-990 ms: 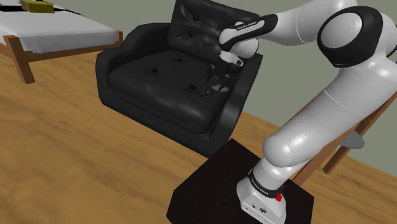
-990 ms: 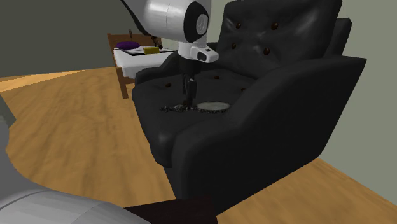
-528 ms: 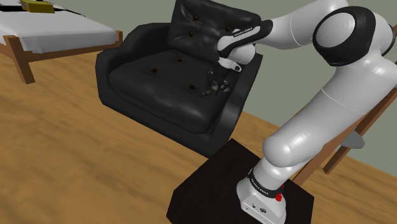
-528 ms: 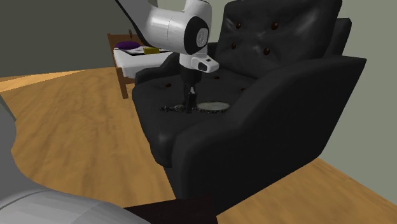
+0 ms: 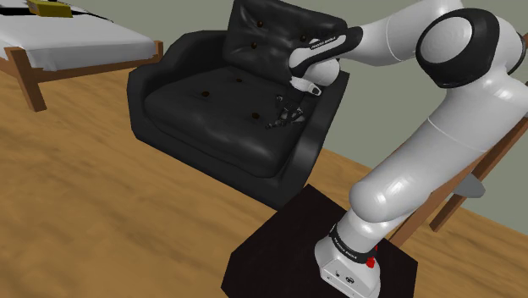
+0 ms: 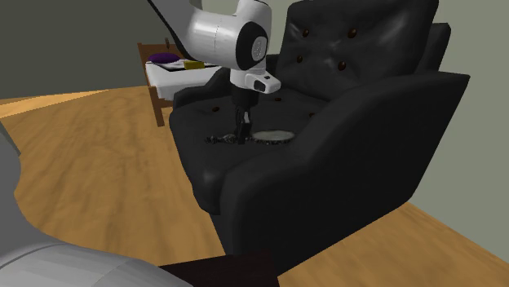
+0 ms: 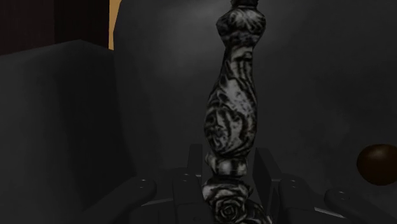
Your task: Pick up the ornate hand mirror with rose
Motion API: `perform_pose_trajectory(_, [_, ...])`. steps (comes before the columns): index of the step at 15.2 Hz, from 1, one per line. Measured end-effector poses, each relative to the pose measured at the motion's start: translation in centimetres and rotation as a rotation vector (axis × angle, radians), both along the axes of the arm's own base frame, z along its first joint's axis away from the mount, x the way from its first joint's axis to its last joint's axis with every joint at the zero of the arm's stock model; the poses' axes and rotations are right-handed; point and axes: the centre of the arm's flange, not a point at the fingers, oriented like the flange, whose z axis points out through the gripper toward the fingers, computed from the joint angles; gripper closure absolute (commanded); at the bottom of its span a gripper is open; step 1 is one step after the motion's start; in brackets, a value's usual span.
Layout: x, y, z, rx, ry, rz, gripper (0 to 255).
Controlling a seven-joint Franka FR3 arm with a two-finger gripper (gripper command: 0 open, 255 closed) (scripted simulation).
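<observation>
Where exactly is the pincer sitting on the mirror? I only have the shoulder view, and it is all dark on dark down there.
Observer: In the wrist view the pincer is at the rose end of the patterned handle, which runs straight out ahead of it.
Operator: And which way does the glass end lie?
Observer: In the second exterior view the pale oval glass lies flat on the armchair seat, just to that view's right of the pincer.
</observation>
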Motion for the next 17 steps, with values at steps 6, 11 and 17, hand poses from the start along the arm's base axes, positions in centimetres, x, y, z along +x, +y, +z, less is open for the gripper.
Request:
perform_pose_trajectory(6, [0.1,0.0,2.1,0.000,0.000,0.000,255])
perform_pose_trajectory(11, [0.2,0.0,4.8,0.000,0.000,0.000,255])
perform_pose_trajectory(17, [0.0,0.0,7.7,0.000,0.000,0.000,255])
